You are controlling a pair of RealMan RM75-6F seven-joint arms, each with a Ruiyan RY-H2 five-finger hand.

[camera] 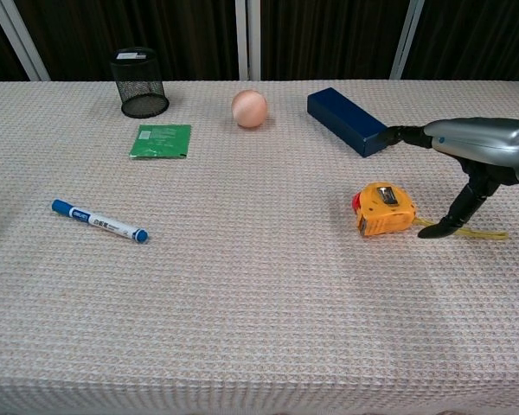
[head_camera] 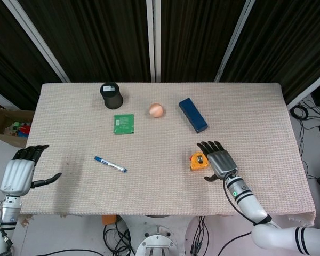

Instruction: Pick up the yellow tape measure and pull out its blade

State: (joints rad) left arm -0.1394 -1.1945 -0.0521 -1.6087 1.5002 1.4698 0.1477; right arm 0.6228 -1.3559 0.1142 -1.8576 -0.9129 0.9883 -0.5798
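The yellow tape measure (head_camera: 198, 160) (camera: 384, 208) lies flat on the table, right of centre, with a red button on its left side and a thin yellow strap (camera: 467, 231) trailing to the right. My right hand (head_camera: 219, 159) (camera: 471, 158) hovers just right of it and partly over it, fingers spread and empty, thumb tip reaching down near the strap. My left hand (head_camera: 18, 170) hangs open off the table's left edge, far from the tape measure; only the head view shows it.
On the woven tablecloth (camera: 259, 303) sit a black mesh cup (camera: 139, 82), a green card (camera: 161, 141), an orange ball (camera: 249, 108), a dark blue box (camera: 348, 120) just behind the tape measure, and a blue-capped marker (camera: 99, 220) at the left.
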